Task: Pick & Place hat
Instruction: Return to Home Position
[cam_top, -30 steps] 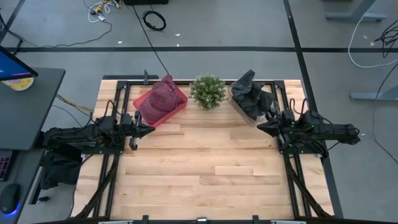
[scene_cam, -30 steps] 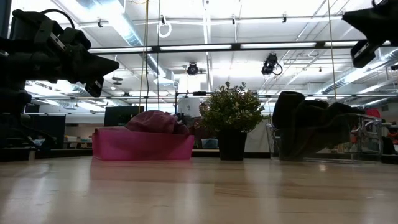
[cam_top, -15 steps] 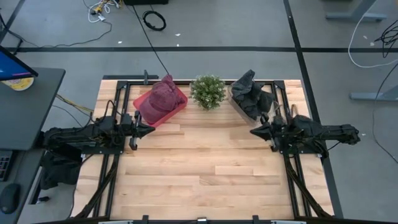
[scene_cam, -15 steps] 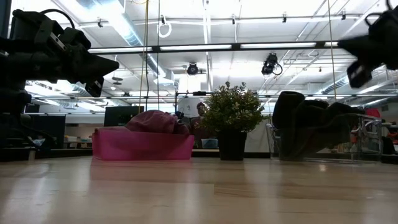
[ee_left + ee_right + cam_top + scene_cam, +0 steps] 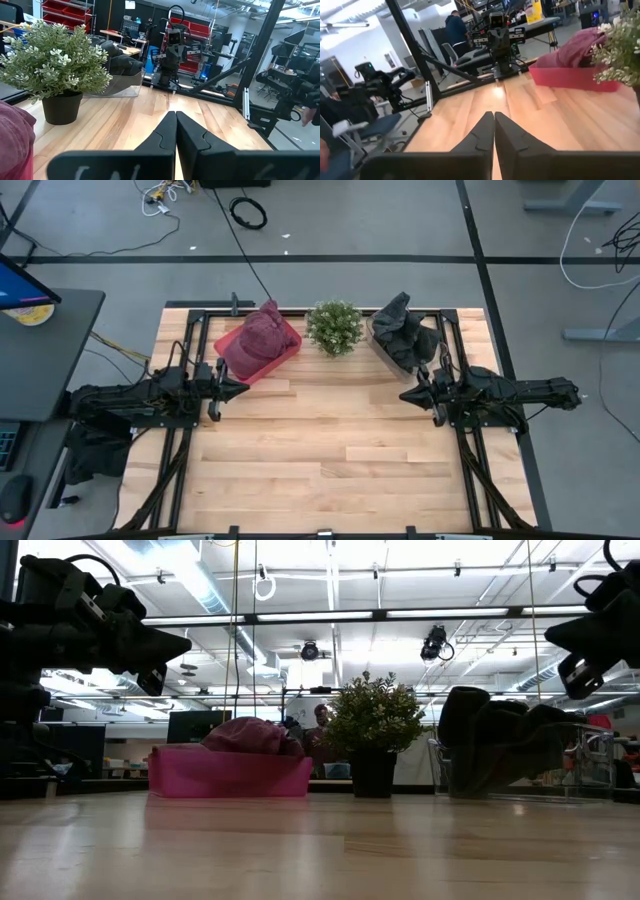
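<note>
At the table's (image 5: 320, 460) far edge, the red bin (image 5: 290, 340) holds the red cap (image 5: 255, 340), the clear bin (image 5: 598, 768) the black caps (image 5: 402, 332): soft, light, probably best pinched by the brim. Left end effector (image 5: 243, 388) and right end effector (image 5: 405, 394) hover clenched, empty

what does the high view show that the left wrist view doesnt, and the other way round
Only the high view: the desk beside the table. Only the left wrist view: the left gripper close up with its fingers pressed shut, and red shelving in the room behind. Both: the plant, the transparent bin holding black caps, the right gripper, the wooden table, and the red cap, though the wrist view catches only its edge.
</note>
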Robot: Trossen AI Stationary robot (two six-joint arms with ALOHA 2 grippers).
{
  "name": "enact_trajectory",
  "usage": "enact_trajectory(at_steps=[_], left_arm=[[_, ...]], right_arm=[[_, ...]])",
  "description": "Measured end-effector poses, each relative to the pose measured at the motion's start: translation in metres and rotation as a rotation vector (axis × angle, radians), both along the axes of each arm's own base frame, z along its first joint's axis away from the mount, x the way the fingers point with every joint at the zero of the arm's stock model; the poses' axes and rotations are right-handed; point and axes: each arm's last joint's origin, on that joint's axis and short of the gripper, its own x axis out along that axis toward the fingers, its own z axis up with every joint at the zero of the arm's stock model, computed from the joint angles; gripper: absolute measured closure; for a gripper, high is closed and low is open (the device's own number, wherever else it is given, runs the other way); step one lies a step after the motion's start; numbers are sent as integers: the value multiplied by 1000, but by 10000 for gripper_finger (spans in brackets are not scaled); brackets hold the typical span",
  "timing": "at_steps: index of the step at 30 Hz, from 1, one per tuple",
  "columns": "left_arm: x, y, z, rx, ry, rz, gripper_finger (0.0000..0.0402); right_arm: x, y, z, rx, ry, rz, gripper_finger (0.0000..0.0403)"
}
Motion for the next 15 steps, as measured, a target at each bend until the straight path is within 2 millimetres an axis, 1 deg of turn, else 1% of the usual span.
enact_trajectory(at_steps=[5, 15], left_arm=[[0, 0, 0, 0, 0, 0, 396], [0, 0, 0, 1, 0, 0, 396]], right_arm=[[0, 0, 0, 51, 6, 0, 378], [0, 0, 0, 52, 6, 0, 376]])
